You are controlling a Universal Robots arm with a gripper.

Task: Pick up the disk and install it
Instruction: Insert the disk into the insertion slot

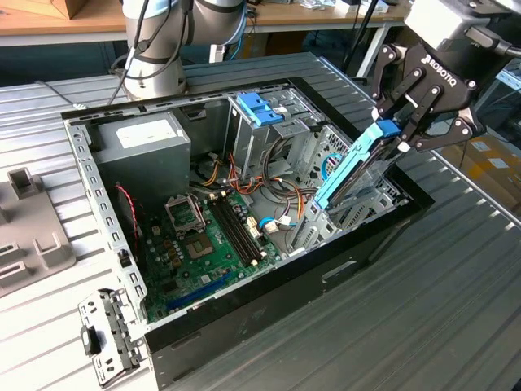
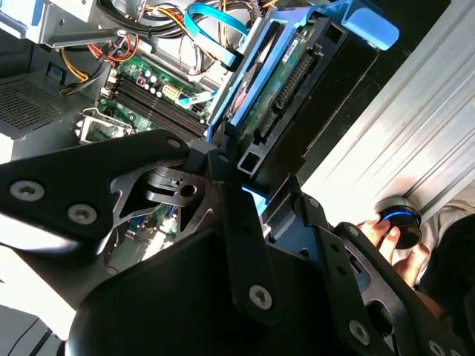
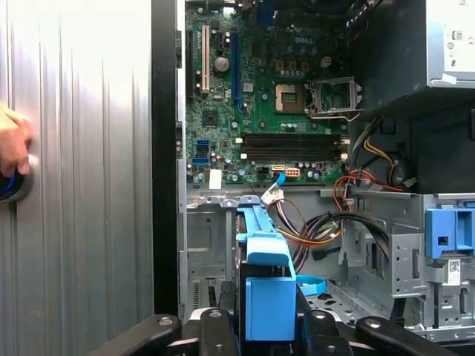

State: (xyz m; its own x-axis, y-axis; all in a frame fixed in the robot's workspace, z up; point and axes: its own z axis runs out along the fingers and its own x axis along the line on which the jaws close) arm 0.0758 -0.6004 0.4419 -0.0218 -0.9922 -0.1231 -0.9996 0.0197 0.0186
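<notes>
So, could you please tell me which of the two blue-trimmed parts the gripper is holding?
The disk, tilted steeply and clamped in the gripper; the blue-topped cage stands apart, deeper in the case.

Lettering on gripper (image 1: 391, 132) body, unreadable sticker (image 1: 146, 133) on grey box (image 1: 163, 160)

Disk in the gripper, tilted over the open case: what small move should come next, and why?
Probably ease the disk a little further down along its own slant into the metal bay beneath it. The gripper is shut on its upper end, its lower end appears to sit at the bay's mouth, and it is tilted, not seated. Go slowly: cables lie close beside the bay.
</notes>
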